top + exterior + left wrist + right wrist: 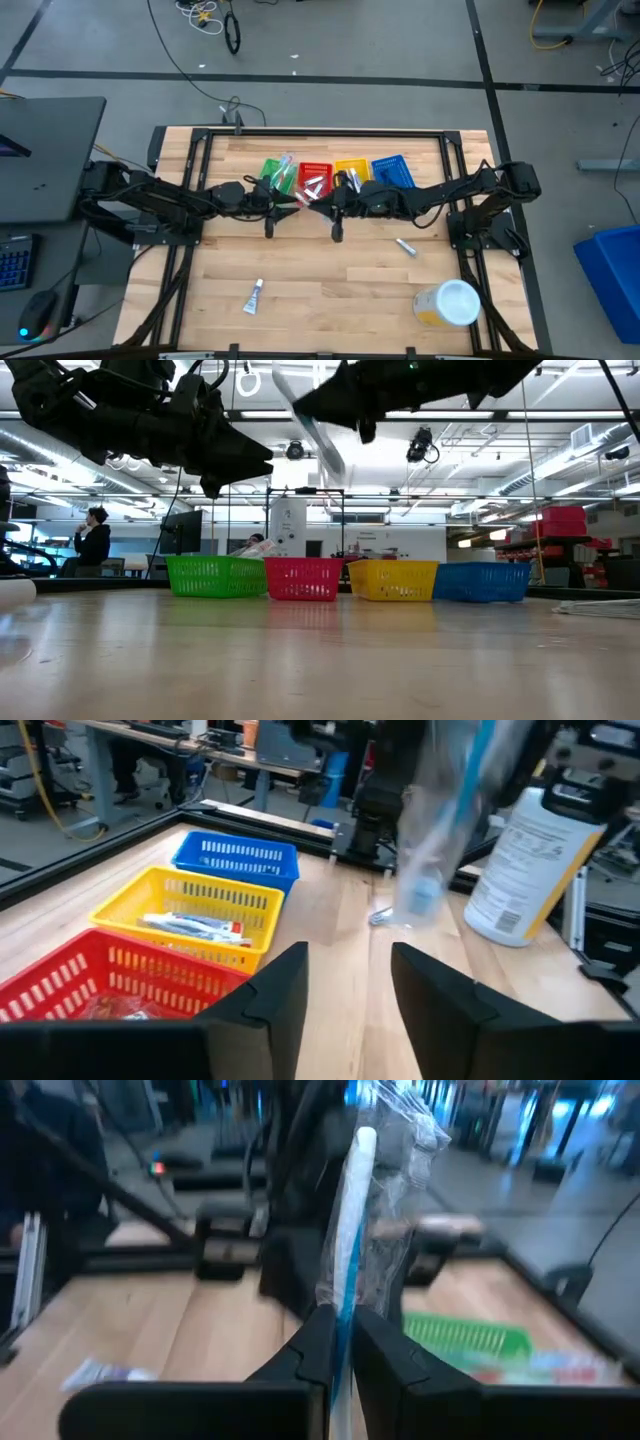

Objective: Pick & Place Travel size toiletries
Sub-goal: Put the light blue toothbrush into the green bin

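Fingers [318, 1342] clamped on wrapped toothbrush [352, 1230] — green basket [465, 1338] beyond.

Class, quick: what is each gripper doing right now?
Left gripper: open, holding nothing, near the red basket.
Right gripper: shut on a wrapped toothbrush.

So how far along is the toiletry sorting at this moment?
Partly done. The green basket, red basket and yellow basket already hold items. In hand: the right gripper is shut on a wrapped blue toothbrush above the baskets, while the left gripper is open and empty beside it. Left: a small tube and a silvery tube on the table.
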Robot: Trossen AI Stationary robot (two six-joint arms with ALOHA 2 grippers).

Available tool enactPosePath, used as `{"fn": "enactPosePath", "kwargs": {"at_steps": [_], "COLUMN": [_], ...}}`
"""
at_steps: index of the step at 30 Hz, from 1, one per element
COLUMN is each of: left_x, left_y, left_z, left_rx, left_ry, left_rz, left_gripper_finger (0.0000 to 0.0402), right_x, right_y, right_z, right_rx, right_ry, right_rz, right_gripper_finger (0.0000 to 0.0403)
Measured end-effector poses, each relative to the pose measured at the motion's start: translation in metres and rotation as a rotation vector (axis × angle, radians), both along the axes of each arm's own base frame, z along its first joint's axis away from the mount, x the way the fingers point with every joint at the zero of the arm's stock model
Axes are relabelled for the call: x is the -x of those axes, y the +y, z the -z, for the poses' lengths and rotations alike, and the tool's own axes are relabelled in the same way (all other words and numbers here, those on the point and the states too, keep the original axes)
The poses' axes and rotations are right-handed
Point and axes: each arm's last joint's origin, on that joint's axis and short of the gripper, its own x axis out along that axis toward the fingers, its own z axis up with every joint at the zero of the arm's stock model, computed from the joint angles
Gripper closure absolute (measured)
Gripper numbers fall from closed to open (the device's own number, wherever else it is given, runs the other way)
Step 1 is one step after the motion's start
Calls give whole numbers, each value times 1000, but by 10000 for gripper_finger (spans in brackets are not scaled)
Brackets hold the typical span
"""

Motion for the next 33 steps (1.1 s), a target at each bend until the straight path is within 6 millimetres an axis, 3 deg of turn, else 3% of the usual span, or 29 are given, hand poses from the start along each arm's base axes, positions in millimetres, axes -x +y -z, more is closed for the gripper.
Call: {"fn": "enactPosePath", "kwargs": {"at_steps": [10, 20, 25, 29, 33], "left_x": [-4, -47, -58, -59, -59], "left_y": [0, 3, 3, 3, 4], "left_z": [-22, -27, -30, -31, -28], "left_rx": [-13, -36, -51, -56, -44], "left_ry": [-178, -155, -157, -154, -119], "left_rz": [12, -16, -11, -16, -42], "left_gripper_finger": [194, 191, 191, 210, 257], "right_x": [-2, -1, -1, -1, 0], "right_y": [-19, -20, -20, -20, -20], "right_z": [-10, -8, -5, -5, -3], "right_rx": [-55, -76, -76, -75, -74], "right_ry": [-109, -90, -57, -56, -36], "right_rz": [61, 64, 66, 68, 70], "right_gripper_finger": [369, 368, 368, 368, 368]}}
